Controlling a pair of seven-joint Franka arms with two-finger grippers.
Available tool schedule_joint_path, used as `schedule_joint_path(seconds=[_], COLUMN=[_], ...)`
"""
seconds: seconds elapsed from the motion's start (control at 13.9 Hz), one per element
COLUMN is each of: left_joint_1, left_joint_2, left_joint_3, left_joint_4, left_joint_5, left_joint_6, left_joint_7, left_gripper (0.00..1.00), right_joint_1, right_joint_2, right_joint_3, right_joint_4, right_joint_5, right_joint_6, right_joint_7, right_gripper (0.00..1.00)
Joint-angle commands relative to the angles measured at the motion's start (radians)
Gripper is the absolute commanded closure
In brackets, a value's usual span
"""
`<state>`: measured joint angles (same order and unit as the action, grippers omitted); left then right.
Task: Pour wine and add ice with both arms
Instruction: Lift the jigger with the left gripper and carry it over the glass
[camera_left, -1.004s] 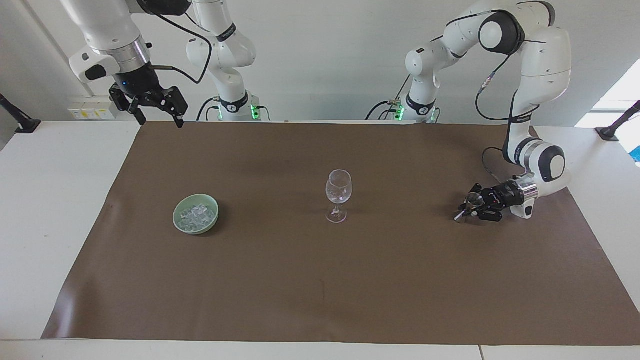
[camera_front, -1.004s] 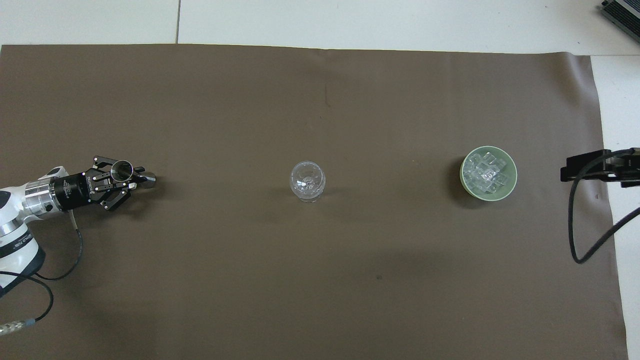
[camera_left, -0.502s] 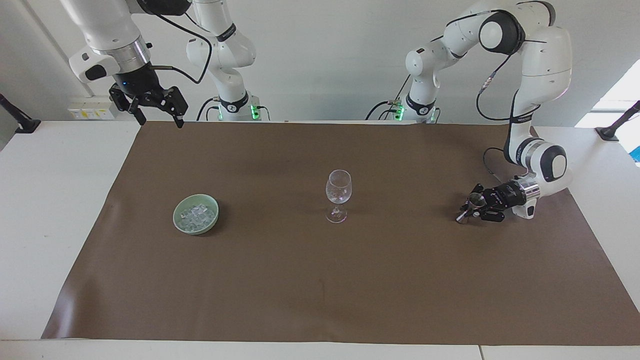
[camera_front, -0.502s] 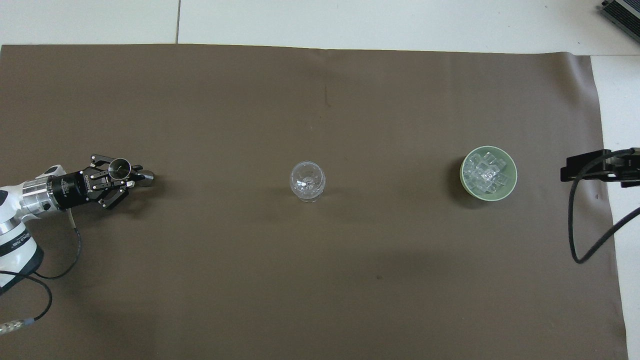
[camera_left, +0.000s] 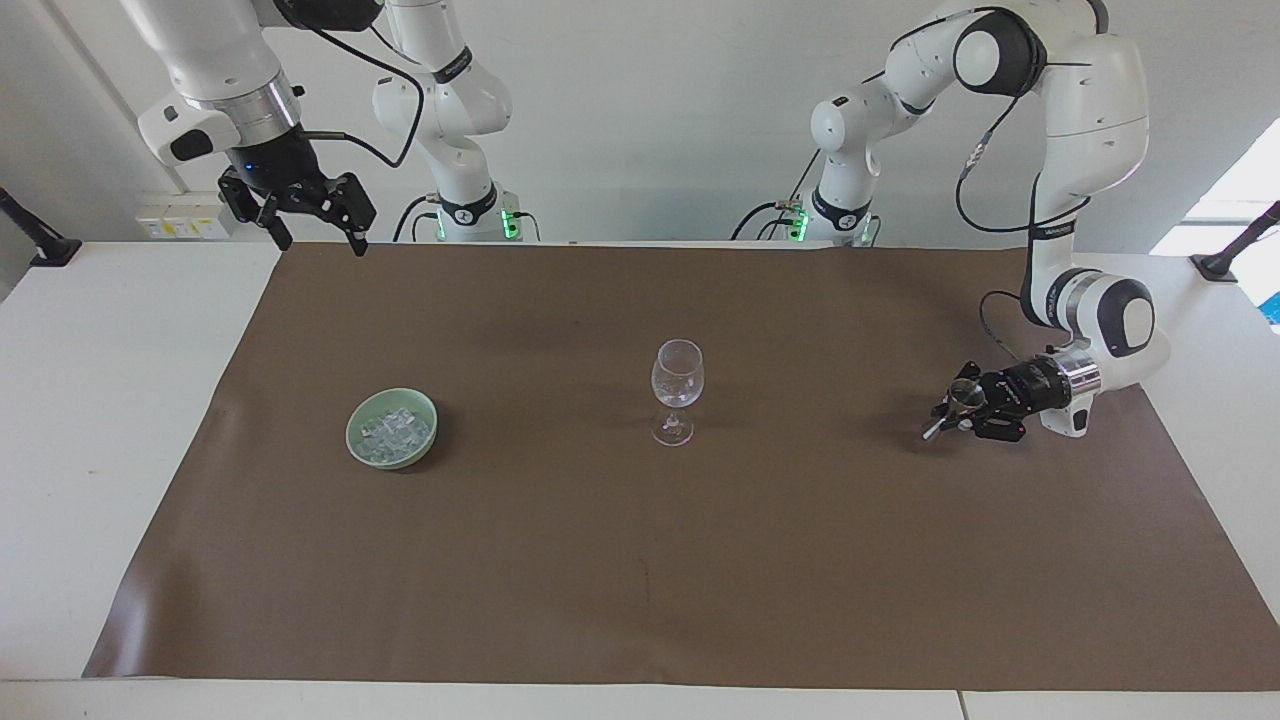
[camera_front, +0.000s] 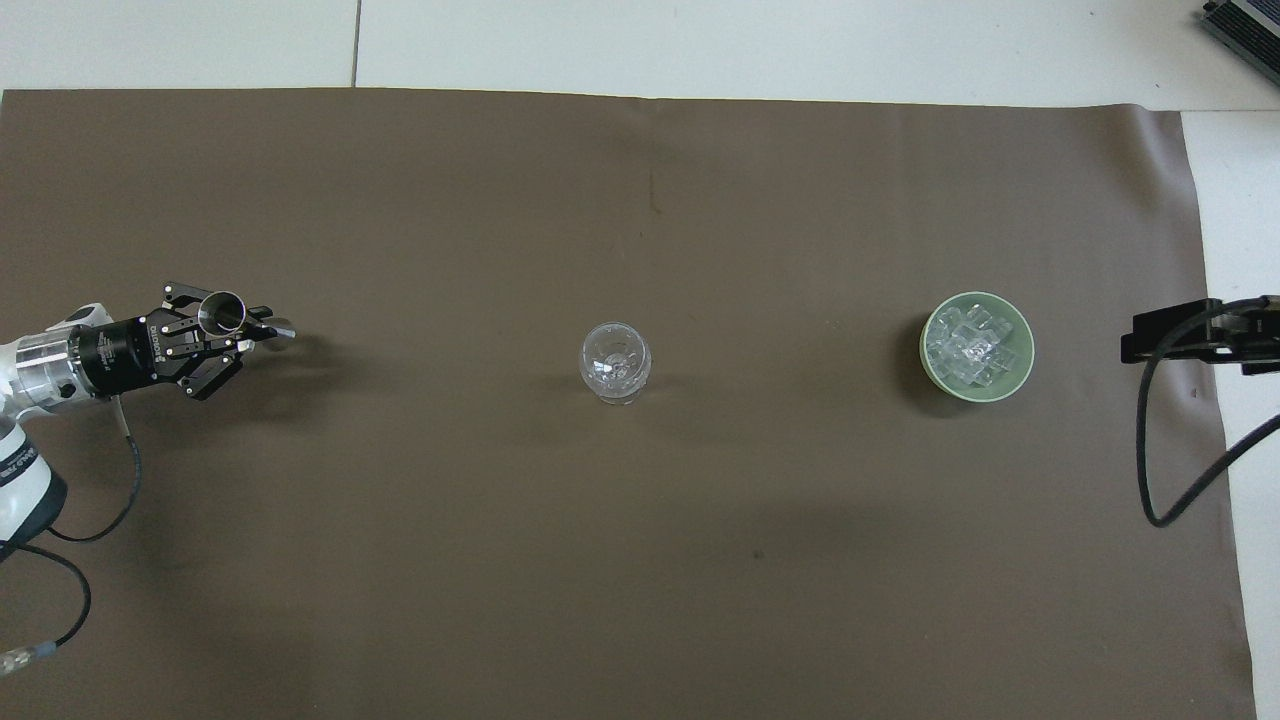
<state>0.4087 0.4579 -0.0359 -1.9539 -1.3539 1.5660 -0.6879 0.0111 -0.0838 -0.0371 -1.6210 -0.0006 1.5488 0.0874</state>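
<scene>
While the left gripper (camera_left: 958, 410) is clamped on a small metal measuring cup (camera_left: 965, 393) whose contents are hidden, the right gripper (camera_left: 312, 228) hangs open over the brown mat's (camera_left: 640, 560) edge. The ice (camera_left: 392, 430) fills a green bowl (camera_left: 363, 450) toward the right arm's end. The wine glass (camera_left: 676, 382) stands mid-mat, and I cannot tell what it holds.

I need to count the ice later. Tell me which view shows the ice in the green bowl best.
The overhead view: it looks straight down into the green bowl, so the ice shows as separate clear cubes heaped across it. The facing view shows the ice slantwise, as a pale cluster partly cut off by the bowl's rim.
</scene>
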Motion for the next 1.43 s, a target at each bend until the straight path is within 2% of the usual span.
schedule_joint_path(seconds=[0.0, 0.29, 0.5, 0.65, 0.93, 1.36], left_joint_1=[-0.072, -0.142, -0.234, -0.274, -0.300, -0.427], left_joint_2=[-0.085, -0.152, -0.220, -0.251, -0.289, -0.337], left_joint_3=[0.014, 0.014, 0.014, 0.014, 0.008, 0.007], left_joint_4=[-0.016, -0.010, -0.016, -0.020, -0.030, -0.046], left_joint_5=[-0.014, -0.014, -0.014, -0.014, -0.014, -0.022], left_joint_6=[0.003, 0.029, 0.146, 0.177, 0.204, 0.305], left_joint_7=[-0.064, -0.156, -0.235, -0.265, -0.295, -0.347], left_gripper=[1.00, 1.00, 1.00, 1.00, 1.00, 1.00], right_joint_1=[0.000, 0.000, -0.002, 0.000, 0.000, 0.000], right_joint_2=[-0.016, -0.016, -0.016, -0.016, -0.016, -0.016], right_joint_3=[0.000, 0.000, 0.000, 0.000, 0.000, 0.000], right_joint_4=[-0.011, -0.011, -0.011, -0.011, -0.011, -0.011], right_joint_5=[0.008, 0.008, 0.008, 0.008, 0.008, 0.008], right_joint_6=[-0.012, -0.012, -0.012, -0.012, -0.012, -0.012], right_joint_7=[-0.020, -0.020, -0.020, -0.020, -0.020, -0.020], right_gripper=[0.00, 0.00, 0.00, 0.00, 0.00, 0.00])
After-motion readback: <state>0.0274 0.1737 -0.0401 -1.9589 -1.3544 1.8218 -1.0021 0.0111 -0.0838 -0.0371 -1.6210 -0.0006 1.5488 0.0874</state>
